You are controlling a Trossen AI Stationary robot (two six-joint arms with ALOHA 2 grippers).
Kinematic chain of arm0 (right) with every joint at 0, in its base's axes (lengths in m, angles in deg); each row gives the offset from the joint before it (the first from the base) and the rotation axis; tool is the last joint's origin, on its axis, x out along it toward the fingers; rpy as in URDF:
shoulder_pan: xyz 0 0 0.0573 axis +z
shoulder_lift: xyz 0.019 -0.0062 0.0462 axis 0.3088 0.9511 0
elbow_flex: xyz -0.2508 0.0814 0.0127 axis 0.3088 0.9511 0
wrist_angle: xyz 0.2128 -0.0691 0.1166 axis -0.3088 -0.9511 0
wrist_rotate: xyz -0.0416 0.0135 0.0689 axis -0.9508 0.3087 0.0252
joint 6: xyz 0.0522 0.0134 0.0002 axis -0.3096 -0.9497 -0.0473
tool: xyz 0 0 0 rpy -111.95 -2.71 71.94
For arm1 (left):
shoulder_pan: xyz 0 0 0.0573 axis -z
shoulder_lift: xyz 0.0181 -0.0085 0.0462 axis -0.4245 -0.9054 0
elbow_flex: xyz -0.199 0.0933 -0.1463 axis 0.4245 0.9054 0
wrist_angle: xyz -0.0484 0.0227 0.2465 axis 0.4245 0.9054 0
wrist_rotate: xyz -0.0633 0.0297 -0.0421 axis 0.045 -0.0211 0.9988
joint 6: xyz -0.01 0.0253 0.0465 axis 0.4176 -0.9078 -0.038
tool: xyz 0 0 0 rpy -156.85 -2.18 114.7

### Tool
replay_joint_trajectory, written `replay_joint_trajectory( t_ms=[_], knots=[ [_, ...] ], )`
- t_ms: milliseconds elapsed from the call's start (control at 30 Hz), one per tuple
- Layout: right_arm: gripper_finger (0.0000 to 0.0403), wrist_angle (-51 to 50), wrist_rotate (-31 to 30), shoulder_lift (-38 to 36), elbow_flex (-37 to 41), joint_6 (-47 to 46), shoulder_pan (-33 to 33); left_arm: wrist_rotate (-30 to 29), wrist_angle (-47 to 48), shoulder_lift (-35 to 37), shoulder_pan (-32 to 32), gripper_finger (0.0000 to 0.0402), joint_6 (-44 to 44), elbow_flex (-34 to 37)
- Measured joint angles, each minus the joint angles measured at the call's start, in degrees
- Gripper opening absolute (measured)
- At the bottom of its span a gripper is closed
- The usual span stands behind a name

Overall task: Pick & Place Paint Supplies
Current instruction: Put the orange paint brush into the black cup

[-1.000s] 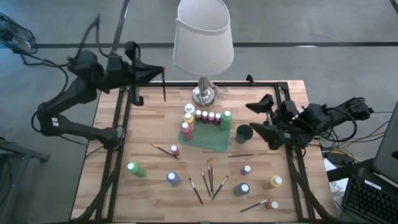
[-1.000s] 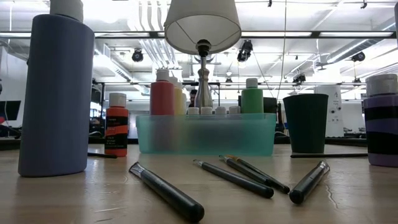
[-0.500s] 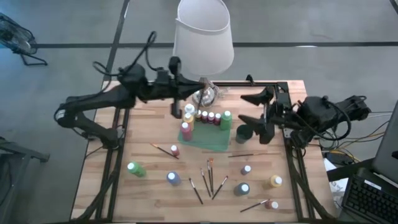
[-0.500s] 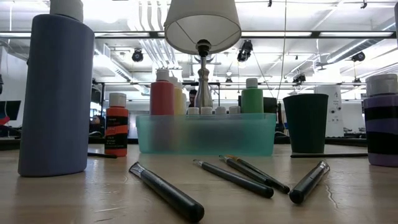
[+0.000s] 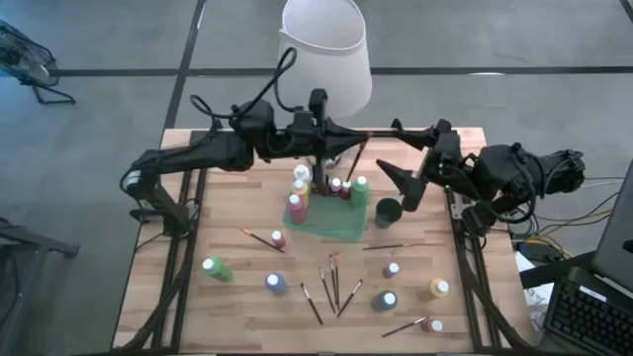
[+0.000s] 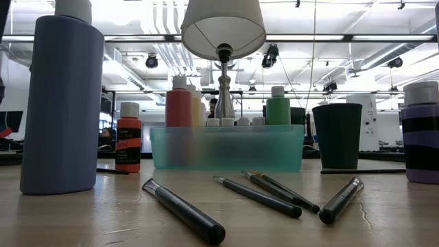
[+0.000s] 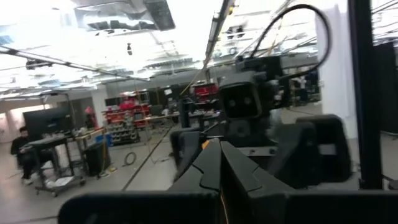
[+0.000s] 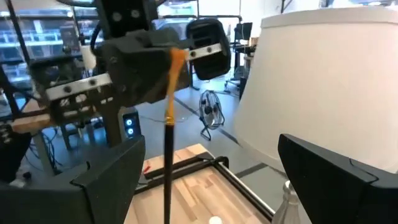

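— While the left gripper [image 5: 348, 150] reaches across the upper middle of the frame, what is it carrying?

— A thin dark-handled paintbrush with an orange tip [image 5: 355, 158]; the jaws are clamped on its upper end, so it hangs slanting down over the back of the translucent teal plastic tray [image 5: 334, 223]. In the right wrist view the same brush [image 8: 168, 143] hangs to the left of the white fabric lampshade [image 8: 336, 81].

— Why hold it there?

— My guess is a handover, or a drop into a holder. The right gripper [image 5: 404, 182] sits just to the right, near centre frame, jaws spread wide and empty, facing the brush. The dark green round cup [image 5: 388, 213] stands right below it, beside the tray.

— And the other supplies?

— Small white-capped bottles [image 5: 334, 185] already stand in a row in the tray. Others are scattered over the wooden slatted table [image 5: 237, 198] in the lower half: a green one [image 5: 215, 267] lower left, a yellow one [image 5: 438, 288] lower right. Loose brushes [image 5: 333, 282] lie bottom centre, fanned out, which leaves each handle reachable.

— Far along, then?

— Roughly midway, I'd judge.
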Motion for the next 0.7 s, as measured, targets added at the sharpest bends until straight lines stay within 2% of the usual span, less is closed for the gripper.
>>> replay_joint_trajectory(
  t_ms=[467,567,700],
  knots=[
    [0.0358,0.09,-0.30,0.56,0.29,-1.29,-0.37,3.21,0.23,-8.81,0.00,0.0000,0.39,-8.29],
    [0.0335,0.06,-0.43,0.29,0.40,-1.55,-0.37,3.24,0.12,-8.82,0.00,0.0000,0.01,-8.38],
    [0.0285,0.16,-0.44,0.15,0.40,-1.70,-0.64,3.26,0.20,-8.82,0.00,0.0000,0.02,-8.38]
  ],
)
